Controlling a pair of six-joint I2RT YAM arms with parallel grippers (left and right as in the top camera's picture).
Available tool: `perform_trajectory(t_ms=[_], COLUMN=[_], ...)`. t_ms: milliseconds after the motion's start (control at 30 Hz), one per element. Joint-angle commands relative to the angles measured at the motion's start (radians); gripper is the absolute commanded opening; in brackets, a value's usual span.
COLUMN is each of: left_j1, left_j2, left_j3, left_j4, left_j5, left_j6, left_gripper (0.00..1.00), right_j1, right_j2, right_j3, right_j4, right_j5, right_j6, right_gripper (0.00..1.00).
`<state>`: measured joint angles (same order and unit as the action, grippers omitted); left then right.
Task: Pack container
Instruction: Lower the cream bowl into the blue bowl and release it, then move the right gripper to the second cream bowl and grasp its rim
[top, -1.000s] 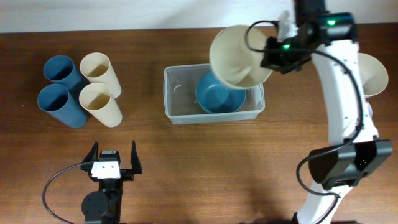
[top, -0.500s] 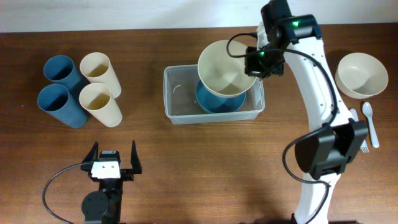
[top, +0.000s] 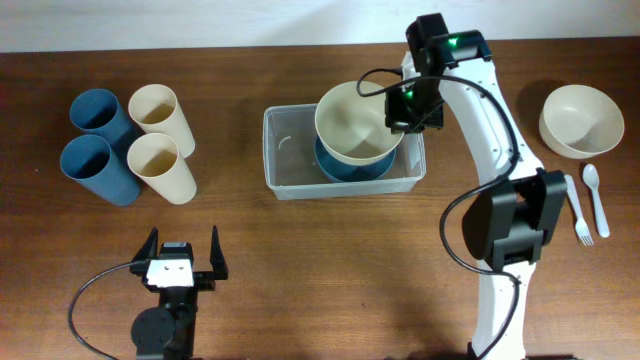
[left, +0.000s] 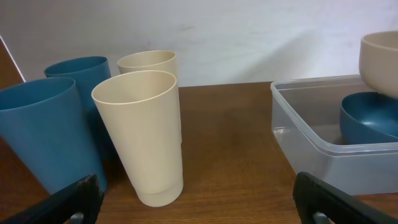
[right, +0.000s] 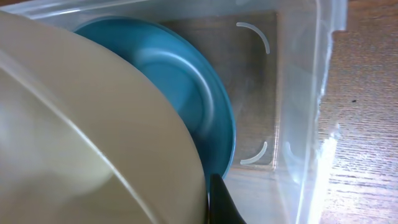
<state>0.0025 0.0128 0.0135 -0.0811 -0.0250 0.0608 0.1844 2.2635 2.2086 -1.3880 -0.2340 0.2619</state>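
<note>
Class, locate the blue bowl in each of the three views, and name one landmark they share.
Overhead: blue bowl centre-right, below the cream bowl.
Left wrist: blue bowl, right edge.
Right wrist: blue bowl, upper middle, beside the cream bowl.
Shared landmark: the clear container holding it.

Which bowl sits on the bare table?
The cream bowl far right, beside the spoon. The other cream bowl is held above the blue bowl inside the container.
</note>
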Motion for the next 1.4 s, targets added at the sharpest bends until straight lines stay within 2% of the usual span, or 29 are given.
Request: perform_trajectory(t_ms=[0,167,400,733,800,833,867,1000,1033,1133,1200,1367], left_j1=[0.005,0.005,0.005,0.005,0.005,0.005,0.005,0.005,0.005,0.005,0.005,0.005], left_j2=[-0.008,-0.008,-0.008,-0.008,-0.008,-0.008,-0.008,-0.008,-0.008,-0.008,-0.008,-0.008], left_j3=[-0.004,-0.004,-0.004,-0.004,-0.004,-0.004,-0.004,-0.004,-0.004,-0.004,-0.004,-0.004], left_j4=[-0.002,-0.003,-0.002,-0.003,-0.002,-0.003,-0.002,-0.003,-0.002,-0.002,-0.002,-0.002], left_j5=[0.013,0.013,0.013,0.013,0.013,0.013,0.013,0.013,0.013,0.013,0.013,0.013], left_j6=[0.012,0.012,0.012,0.012,0.012,0.012,0.012,0.012,0.012,0.012,0.012,0.012], left_gripper=[1.00,1.00,1.00,1.00,1.00,1.00,0.99,1.00,1.00,1.00,1.00,0.99], right_j1=[0.015,0.021,0.020,0.019,0.007,0.000,-0.011,-0.062,-0.099,-0.170,-0.257,-0.426], right_j2=[0.027,0.034,0.035,0.034,0.032,0.032,0.032,0.032,0.032,0.032,0.032,0.031], right_j3=[0.001,0.000,0.000,0.003,0.041,0.067,0.102,0.285,0.398,0.555,0.646,0.612], right_j4=[0.002,0.008,0.008,0.019,0.006,-0.007,-0.025,-0.110,-0.161,-0.240,-0.311,-0.311], right_j5=[-0.019,-0.020,-0.016,-0.016,-0.016,-0.016,-0.016,-0.016,-0.014,0.058,0.216,0.220], right_j6=[0.005,0.005,0.005,0.009,0.008,0.008,0.008,0.008,0.008,0.016,0.107,0.211], right_gripper=[0.04,0.06,0.21,0.22,0.39,0.52,0.60,0.77,0.85,1.00,0.99,0.99])
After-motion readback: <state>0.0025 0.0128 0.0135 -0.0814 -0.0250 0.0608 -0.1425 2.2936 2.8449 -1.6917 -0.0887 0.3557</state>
